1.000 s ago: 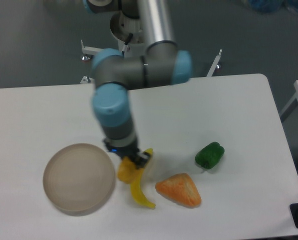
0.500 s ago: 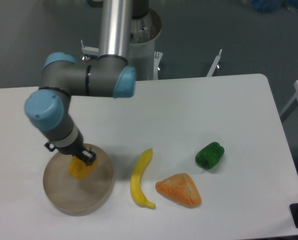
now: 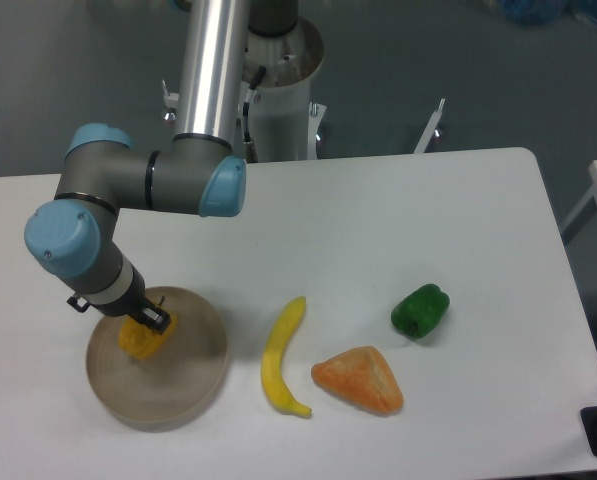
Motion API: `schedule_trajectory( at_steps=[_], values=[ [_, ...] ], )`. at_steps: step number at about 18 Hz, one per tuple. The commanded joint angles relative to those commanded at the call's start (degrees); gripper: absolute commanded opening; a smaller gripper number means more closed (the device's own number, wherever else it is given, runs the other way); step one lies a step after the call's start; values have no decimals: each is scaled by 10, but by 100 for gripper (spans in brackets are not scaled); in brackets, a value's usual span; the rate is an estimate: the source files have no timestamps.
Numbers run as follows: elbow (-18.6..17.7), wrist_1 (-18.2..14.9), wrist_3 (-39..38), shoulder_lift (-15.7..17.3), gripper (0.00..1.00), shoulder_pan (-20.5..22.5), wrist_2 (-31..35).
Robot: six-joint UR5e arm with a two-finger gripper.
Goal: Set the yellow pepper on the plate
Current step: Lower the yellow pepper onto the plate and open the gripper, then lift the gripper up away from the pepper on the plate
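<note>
The yellow pepper (image 3: 141,340) is small and golden-yellow and sits over the left part of the beige round plate (image 3: 183,375) at the table's front left. My gripper (image 3: 144,321) is right on top of the pepper and seems shut on it; its fingers are mostly hidden by the wrist. I cannot tell whether the pepper rests on the plate or hangs just above it.
A long curved yellow banana (image 3: 281,356) lies just right of the plate. An orange triangular wedge (image 3: 359,379) lies right of it. A green pepper (image 3: 420,310) sits further right. The arm's base stands at the back centre.
My gripper carried the yellow pepper from beside the banana leftward onto the plate area, then shifted slightly further left over the plate.
</note>
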Motion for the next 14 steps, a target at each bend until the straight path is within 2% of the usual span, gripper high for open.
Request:
schedule_trajectory(
  at_steps=[3,6,7,8,9,10,14],
  values=[
    [1,1,0,-4,42,-1,-2],
    [2,1,1,-4,48,-1,-2],
    [2,1,1,-4,59,-1,-2],
    [2,2,2,-4,82,-1,1],
    [4,2,2,-3,97,0,3],
    [6,1,1,-1,100,0,3],
    [8,1,9,12,100,10,4]
  ],
)
